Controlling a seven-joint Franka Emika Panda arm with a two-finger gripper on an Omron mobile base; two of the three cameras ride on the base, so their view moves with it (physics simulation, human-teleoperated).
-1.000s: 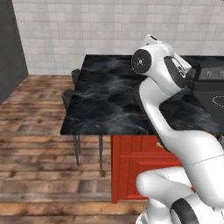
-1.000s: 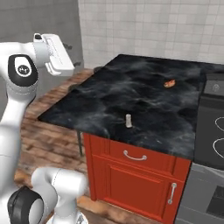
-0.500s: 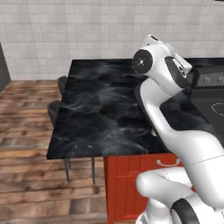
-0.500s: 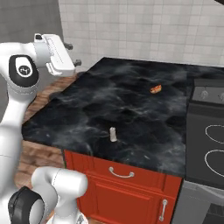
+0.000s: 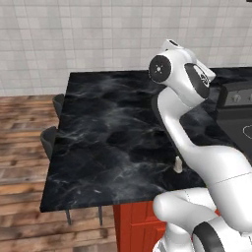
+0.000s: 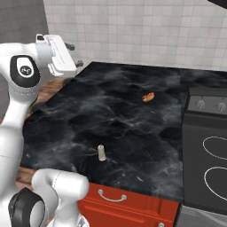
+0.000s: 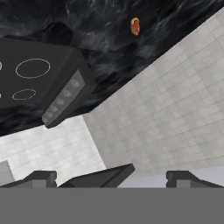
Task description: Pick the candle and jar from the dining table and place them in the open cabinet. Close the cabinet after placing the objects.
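Note:
The candle [image 6: 101,153], a small pale stub, stands upright near the front edge of the black marble dining table [image 6: 133,128]. It also appears beside my arm as the candle [image 5: 177,165]. My gripper [image 6: 75,55] hangs high near the table's front edge, well away from the candle. It is open, with nothing between its fingers. In the hand view the gripper [image 7: 111,177] shows its two tips wide apart. The jar and the cabinet are out of view.
A tiny orange item [image 6: 148,96] lies on the marble toward the back. A black stove [image 6: 208,150] adjoins the table on the right. Dark chairs [image 5: 49,138] stand at the left edge, over the wood floor. Red drawers [image 6: 128,206] sit under the front edge.
The whole scene has slid across both base views, so the base has driven and the camera moved with it. The arm keeps its pose and the gripper stays open.

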